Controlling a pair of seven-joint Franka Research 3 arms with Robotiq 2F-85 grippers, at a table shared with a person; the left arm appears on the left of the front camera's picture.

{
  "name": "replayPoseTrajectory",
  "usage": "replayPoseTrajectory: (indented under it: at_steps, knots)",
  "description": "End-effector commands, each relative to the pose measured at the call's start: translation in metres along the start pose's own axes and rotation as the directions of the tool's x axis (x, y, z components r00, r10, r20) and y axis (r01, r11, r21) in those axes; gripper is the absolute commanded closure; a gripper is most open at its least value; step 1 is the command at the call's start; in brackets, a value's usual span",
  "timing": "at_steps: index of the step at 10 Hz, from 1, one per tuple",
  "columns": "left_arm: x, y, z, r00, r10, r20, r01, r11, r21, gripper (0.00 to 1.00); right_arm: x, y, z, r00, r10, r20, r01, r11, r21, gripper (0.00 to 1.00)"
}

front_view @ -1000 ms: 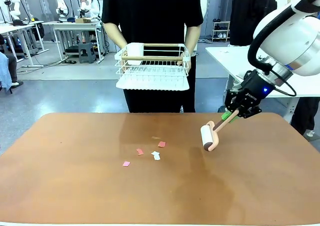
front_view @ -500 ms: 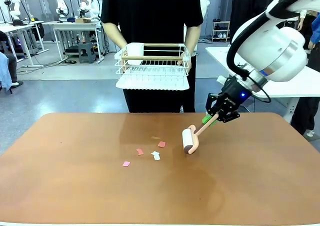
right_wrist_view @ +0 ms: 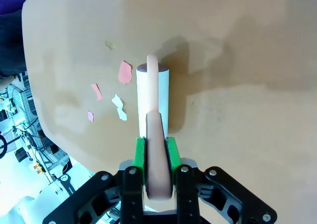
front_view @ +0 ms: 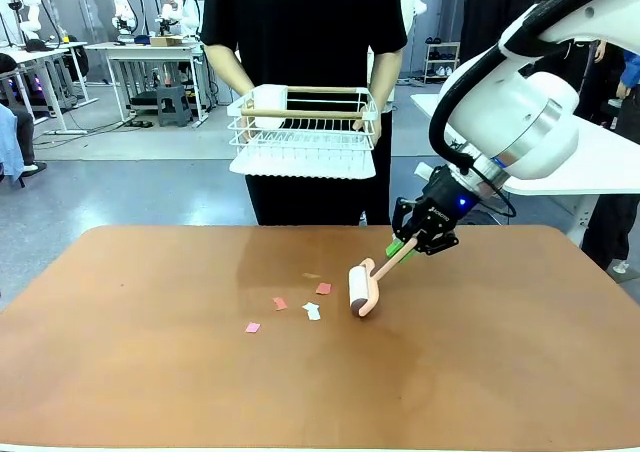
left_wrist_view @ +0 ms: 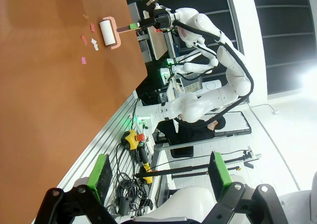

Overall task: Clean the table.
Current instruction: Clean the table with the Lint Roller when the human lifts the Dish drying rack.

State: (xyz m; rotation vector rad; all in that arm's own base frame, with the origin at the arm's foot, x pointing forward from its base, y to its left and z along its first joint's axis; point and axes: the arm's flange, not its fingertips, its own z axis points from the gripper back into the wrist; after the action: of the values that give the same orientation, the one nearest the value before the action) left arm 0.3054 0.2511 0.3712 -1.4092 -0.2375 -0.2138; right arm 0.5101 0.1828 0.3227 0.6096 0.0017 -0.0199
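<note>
We have our right claw (front_view: 405,247) clamped on the pink handle of a lint roller (front_view: 359,290). Its white drum is down at the worktop (front_view: 150,372), just right of a few pink and white paper scraps (front_view: 312,311) lying near the middle. Our left claw (left_wrist_view: 159,173) hangs open beyond the worktop's edge. Across the worktop a person (front_view: 300,22) holds a white wire rack (front_view: 305,132).

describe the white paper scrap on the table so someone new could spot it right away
Start at the big reddish-brown table and look near its middle, just left of the lint roller that the right gripper holds by its handle. Among the small pink scraps lying there, the white scrap is the only white piece.
</note>
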Motion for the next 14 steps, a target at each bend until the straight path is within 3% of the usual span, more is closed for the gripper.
replayPoseTrajectory:
  at_steps: [1, 4, 8, 14]
  knots:
    - [-0.001, 0.0, 0.003, 1.0, -0.001, 0.007, 0.001, 1.0, 0.007, 0.0, 0.01, 0.006, -0.012, 0.999, -0.025, 0.039, 0.025, 0.999, 0.022, 0.78]
    - [-0.001, 0.0, 0.003, 1.0, -0.001, 0.007, 0.001, 1.0, 0.007, 0.0, 0.015, 0.007, -0.024, 0.999, -0.027, 0.037, 0.026, 0.999, 0.021, 0.78]
    - [-0.001, 0.0, 0.003, 1.0, -0.001, 0.007, 0.001, 1.0, 0.007, 0.0, -0.001, 0.019, -0.085, 0.999, -0.021, -0.047, 0.021, 1.0, 0.006, 0.78]
    - [-0.001, 0.0, 0.003, 1.0, -0.001, 0.007, 0.001, 1.0, 0.007, 0.0, -0.034, 0.097, -0.183, 0.992, 0.043, -0.119, -0.047, 0.998, -0.033, 0.78]
